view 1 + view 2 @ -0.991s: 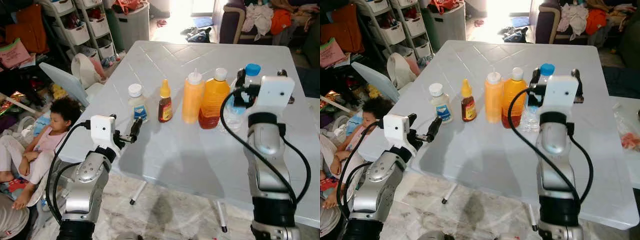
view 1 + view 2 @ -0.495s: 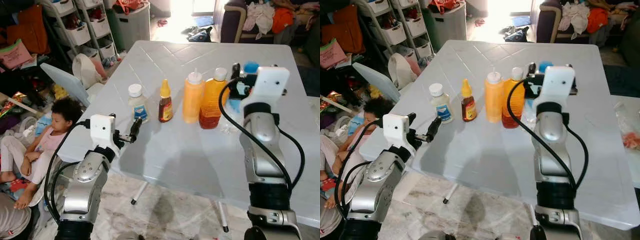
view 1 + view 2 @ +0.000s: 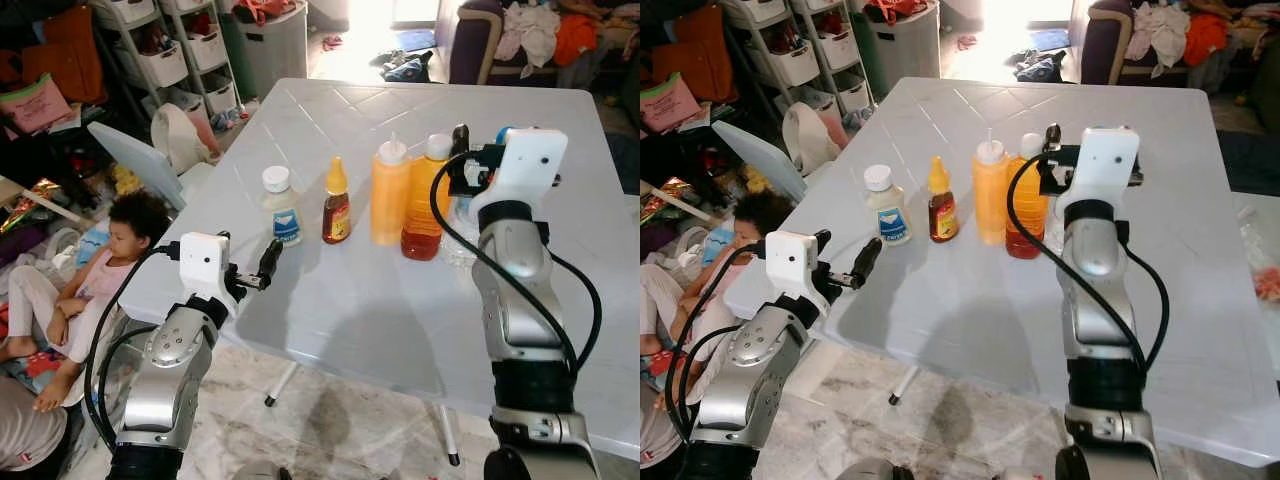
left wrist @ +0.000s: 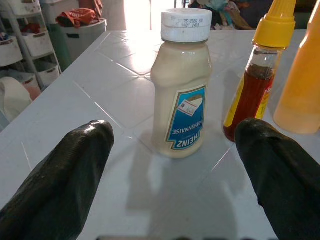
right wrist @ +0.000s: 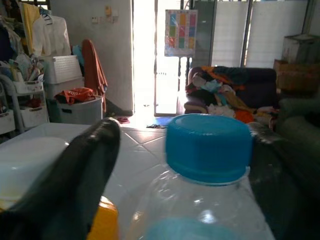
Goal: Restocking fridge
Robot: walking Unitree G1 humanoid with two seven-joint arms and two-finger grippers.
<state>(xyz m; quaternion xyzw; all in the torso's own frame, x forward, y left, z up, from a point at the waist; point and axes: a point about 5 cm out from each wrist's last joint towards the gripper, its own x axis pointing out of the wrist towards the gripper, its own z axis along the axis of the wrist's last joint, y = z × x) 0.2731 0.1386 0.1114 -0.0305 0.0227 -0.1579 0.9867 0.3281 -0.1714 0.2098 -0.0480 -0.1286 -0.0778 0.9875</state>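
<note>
R gripper (image 5: 200, 165) astride water bottle (image 5: 207, 150), fingers apart

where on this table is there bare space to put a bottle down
The table's near half is bare, between the bottle row and the front edge, as is the far half behind the row. It is crowded along the row: mayonnaise, brown sauce bottle, orange squeeze bottle, orange jug, and the right claw around the blue-capped water bottle.

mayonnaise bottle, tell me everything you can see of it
The mayonnaise bottle is squat, pale cream plastic with a white screw cap and a blue Heinz label. It stands upright and shut on the white table, leftmost in the row, beside the honey bottle without touching. The left pincer faces it, open, not touching.
</note>
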